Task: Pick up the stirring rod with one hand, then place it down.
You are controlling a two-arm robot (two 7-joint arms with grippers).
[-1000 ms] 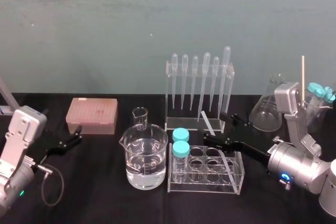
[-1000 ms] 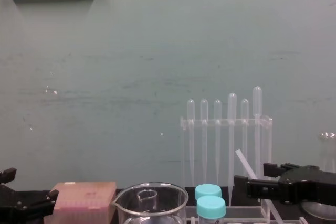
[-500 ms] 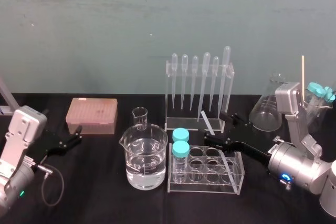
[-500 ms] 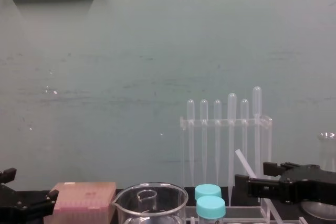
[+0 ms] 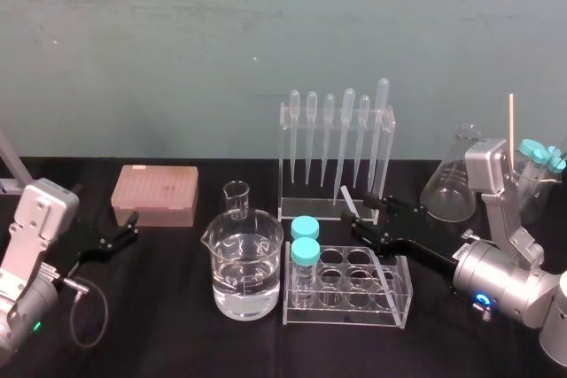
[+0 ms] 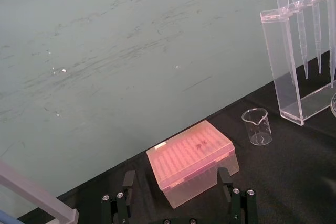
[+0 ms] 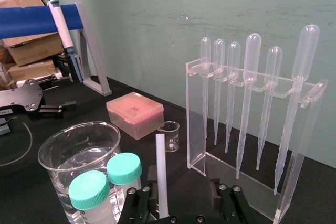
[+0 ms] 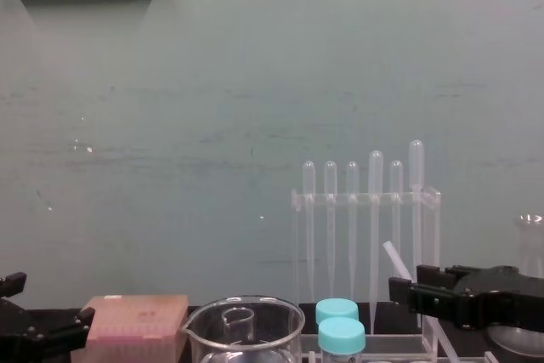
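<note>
Bench set-up on a black table, with directions read as on a clock face laid over the head view. At centre stands a large beaker holding clear liquid to roughly half its height. At its 12 o'clock, just beside it, is a small beaker; at its 10 o'clock, a pink tip box. At 3 o'clock of the large beaker is a clear test-tube rack, with two teal-capped tubes upright in the end wells nearest the beaker. At 12 o'clock of that rack, a clear pipette rack carries six pipettes, bulbs up. At 2 o'clock is a conical flask, contents not discernible.

The stirring rod — straight, translucent white, of even thickness, blunt-ended — stands tilted between the two racks, its upper end leaning toward 11 o'clock. Its lower length shows through the far-right wells of the test-tube rack; whether it sits in a well cannot be told. The right gripper reaches in from 4 o'clock with its fingers spread about the rod. In the right wrist view the rod lies close against one finger and apart from the other. The left gripper rests at 9 o'clock of the large beaker, near the tip box — fingers likewise spread wide.
</note>
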